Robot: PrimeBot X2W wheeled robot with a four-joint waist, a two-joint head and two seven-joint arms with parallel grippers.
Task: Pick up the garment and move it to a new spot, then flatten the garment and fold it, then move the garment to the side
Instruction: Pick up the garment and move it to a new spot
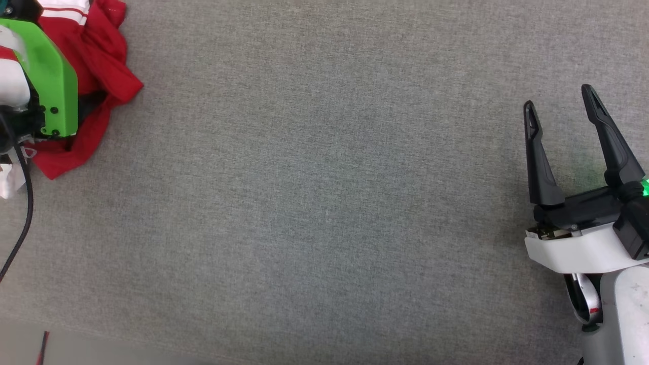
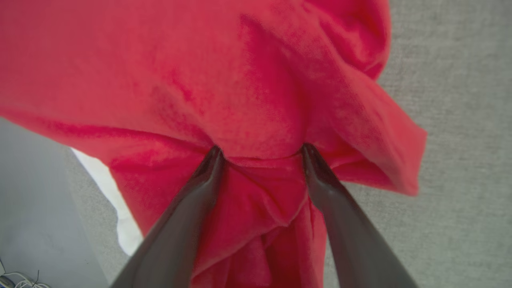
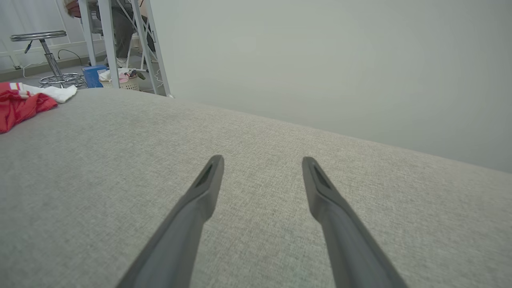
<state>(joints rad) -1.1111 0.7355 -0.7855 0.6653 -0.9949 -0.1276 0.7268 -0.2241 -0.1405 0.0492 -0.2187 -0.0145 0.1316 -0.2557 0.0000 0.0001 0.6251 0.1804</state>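
Observation:
The garment point(image 1: 101, 56), red with a white striped sleeve, lies bunched at the table's far left corner. Over it hangs my left arm's green wrist housing point(image 1: 50, 76), which hides the fingers in the head view. In the left wrist view my left gripper point(image 2: 261, 147) is open, both fingertips pressed into the red cloth point(image 2: 200, 72), with a fold bulging between the fingers. A white sleeve point(image 2: 120, 224) peeks out below. My right gripper point(image 1: 557, 96) stands open and empty at the right, far from the garment point(image 3: 20, 106). It hovers low over bare tabletop point(image 3: 262, 159).
The grey fabric-covered table point(image 1: 324, 203) stretches wide between the two arms. Its near edge point(image 1: 101, 337) runs along the lower left. A black cable point(image 1: 23, 223) hangs beside my left arm. Beyond the table stand a metal stool point(image 3: 44, 56), frame legs point(image 3: 154, 52) and a small basket point(image 3: 120, 80).

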